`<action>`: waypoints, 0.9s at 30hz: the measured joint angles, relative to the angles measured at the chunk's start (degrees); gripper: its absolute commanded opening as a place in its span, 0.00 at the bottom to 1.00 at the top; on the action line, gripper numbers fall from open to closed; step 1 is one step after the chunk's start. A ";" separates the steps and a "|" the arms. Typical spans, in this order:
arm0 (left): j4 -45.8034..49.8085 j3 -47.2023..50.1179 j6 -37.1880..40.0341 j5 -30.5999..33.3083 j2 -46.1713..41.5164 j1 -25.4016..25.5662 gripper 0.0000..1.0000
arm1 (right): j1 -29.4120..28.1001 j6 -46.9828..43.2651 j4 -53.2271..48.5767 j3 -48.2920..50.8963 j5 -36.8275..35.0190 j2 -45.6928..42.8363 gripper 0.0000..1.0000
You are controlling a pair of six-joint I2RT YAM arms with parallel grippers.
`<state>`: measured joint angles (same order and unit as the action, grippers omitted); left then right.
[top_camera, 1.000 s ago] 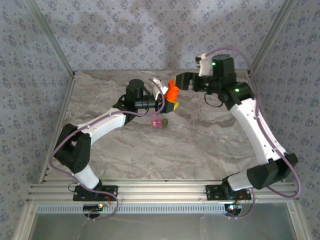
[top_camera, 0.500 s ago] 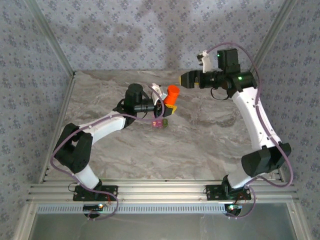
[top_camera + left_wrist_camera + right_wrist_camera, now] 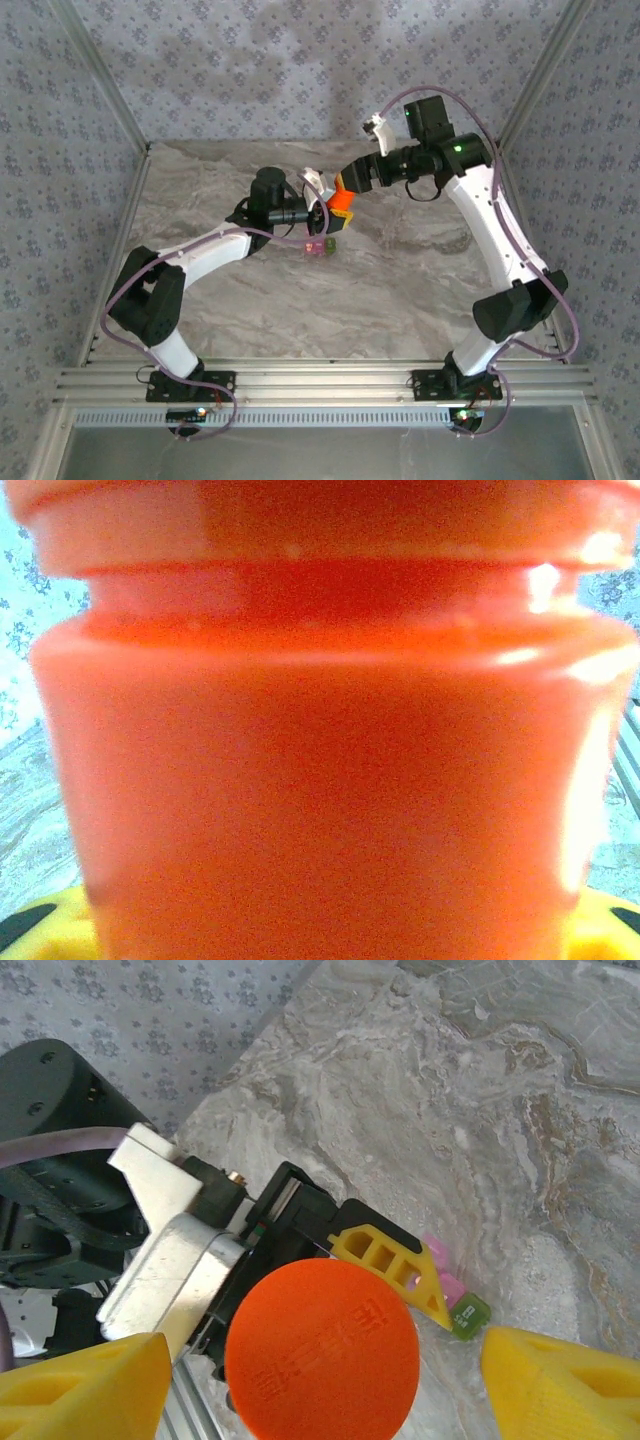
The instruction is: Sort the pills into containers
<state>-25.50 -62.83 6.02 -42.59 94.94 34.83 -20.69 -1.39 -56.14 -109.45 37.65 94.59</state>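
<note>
My left gripper (image 3: 333, 207) is shut on an orange bottle (image 3: 341, 199), held upright above the table; the bottle's body (image 3: 320, 760) is right in front of the left wrist camera, with yellow fingertips (image 3: 40, 930) at the bottom corners. My right gripper (image 3: 357, 174) hovers open just above the bottle's round orange cap (image 3: 320, 1350), its yellow fingers (image 3: 80, 1390) wide on either side and not touching it. The containers (image 3: 318, 245), a joined pink compartment (image 3: 442, 1278) and green compartment (image 3: 470, 1315), lie on the table below the bottle. The pills are hidden.
The marble tabletop (image 3: 420, 270) stretches between patterned walls with metal corner posts (image 3: 100, 90). The left arm's black and silver wrist (image 3: 170, 1260) sits close beside the bottle, under my right gripper. An aluminium rail (image 3: 320, 385) runs along the near edge.
My right gripper has swung left and down from the back right until it is over the bottle cap. The left gripper keeps hold of the bottle, almost in place.
</note>
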 measured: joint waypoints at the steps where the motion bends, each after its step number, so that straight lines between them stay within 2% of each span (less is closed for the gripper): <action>1: 0.00 0.00 0.00 0.00 0.00 0.00 0.00 | -0.09 -0.20 -0.17 0.00 -0.33 0.22 0.82; 7: 0.02 0.00 -0.02 0.02 0.00 0.00 0.00 | -0.37 -0.92 -1.27 -0.52 -1.01 1.11 0.78; 14: 0.48 0.00 -0.04 0.24 0.00 0.00 0.00 | -0.68 -1.33 -1.73 -0.63 -0.81 1.22 0.60; 21: 1.14 0.04 -1.22 1.60 0.00 -0.02 0.00 | -1.40 0.15 0.87 1.42 -1.42 0.94 0.56; 27: 0.33 2.36 -4.09 6.40 0.00 0.02 0.00 | -2.82 8.85 9.53 8.46 -5.38 -0.57 0.53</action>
<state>-25.17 -60.47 1.93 -36.18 94.94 34.85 -23.51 7.46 -46.61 -100.99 32.27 94.02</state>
